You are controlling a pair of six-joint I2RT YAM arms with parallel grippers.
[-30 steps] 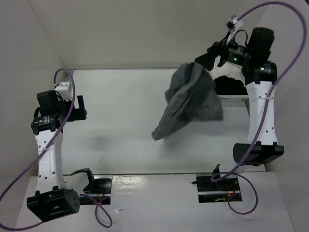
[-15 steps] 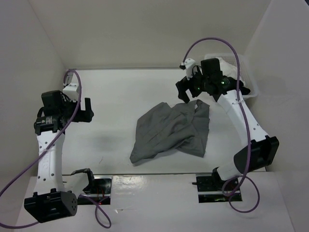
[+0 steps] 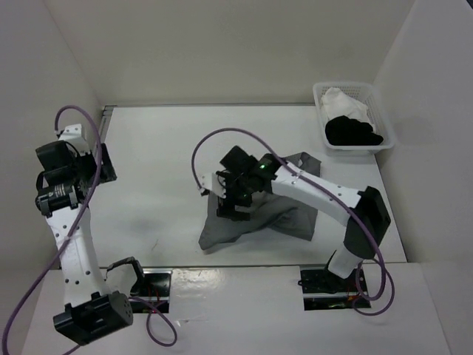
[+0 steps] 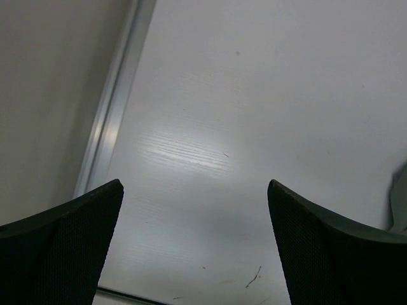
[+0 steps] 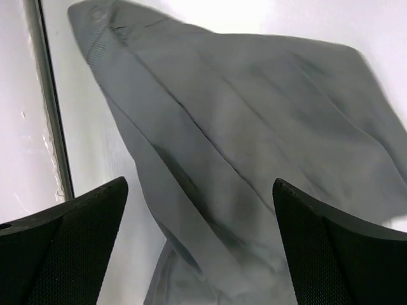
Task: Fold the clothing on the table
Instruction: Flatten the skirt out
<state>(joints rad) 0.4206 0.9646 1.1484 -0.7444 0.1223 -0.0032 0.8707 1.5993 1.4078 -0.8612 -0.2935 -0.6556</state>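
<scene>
The clothing, a crumpled grey skirt (image 3: 294,216), lies on the white table (image 3: 162,163) right of centre, near the front edge. My right gripper (image 3: 231,206) hovers low over its left part, open, with nothing between the fingers. In the right wrist view the skirt (image 5: 254,114) fills the frame in long folds beneath the open right gripper (image 5: 200,182). My left gripper (image 3: 103,160) stays at the table's far left, well away from the skirt. It is open over bare tabletop, as the left wrist view shows the gripper (image 4: 194,184) with only the table (image 4: 254,95) below.
A small white basket (image 3: 384,118) stands at the back right corner, holding a white garment (image 3: 341,99) and a black garment (image 3: 353,132). A thin metal rail (image 4: 114,121) runs along the table's left edge. Walls close in on three sides.
The right gripper opened and let the skirt drop onto the table, then swung from the back right down over its left part. The left arm drew back to the left.
</scene>
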